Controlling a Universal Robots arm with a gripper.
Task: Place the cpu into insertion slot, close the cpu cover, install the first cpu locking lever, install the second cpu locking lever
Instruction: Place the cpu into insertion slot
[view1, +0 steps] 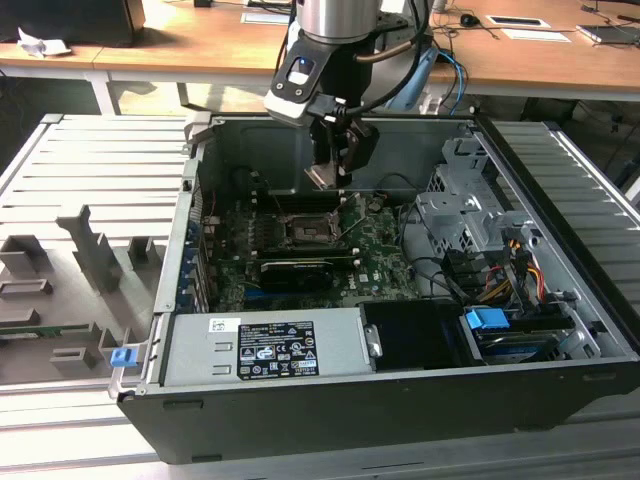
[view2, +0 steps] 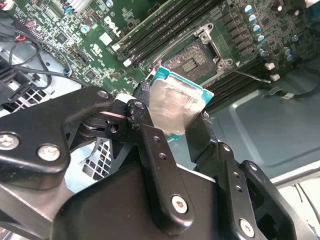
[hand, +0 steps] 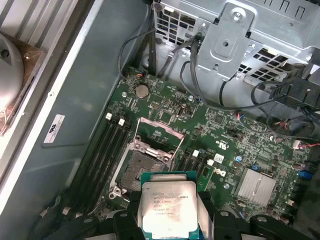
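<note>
The gripper (view2: 174, 115) was closed on the cpu (view2: 176, 102). One black finger (view2: 150, 137) pressed against each of two opposite edges, and the pale metal top showed between them. In the exterior view the gripper (view1: 338, 160) hung inside the open case (view1: 560, 300) with the cpu (view1: 322, 177) tilted at its tip. The chip was clear of the board (view1: 385, 255) and apart from the slot (view1: 305, 232).

By my reading, the task was in its first step. The cpu was in hand but not yet seated. In the first wrist view the slot (hand: 136, 170) lay bare and dark just beyond the cpu (hand: 170, 207). The cover (hand: 160, 127) stood swung up at the slot's far edge, so closing it was not yet done. In the second wrist view a thin lever (view2: 247, 75) lay swung out beside the slot (view2: 192, 60), which suggested neither lever had been installed.

Several things were hard to judge:
- The cpu's underside and its corner marks were hidden, so its alignment to the slot could not be checked.
- In the first wrist view the chip covered the slot's near edge.
- I could not make out a second lever with any certainty.
- How high the cpu hung above the slot could not be told.
</note>
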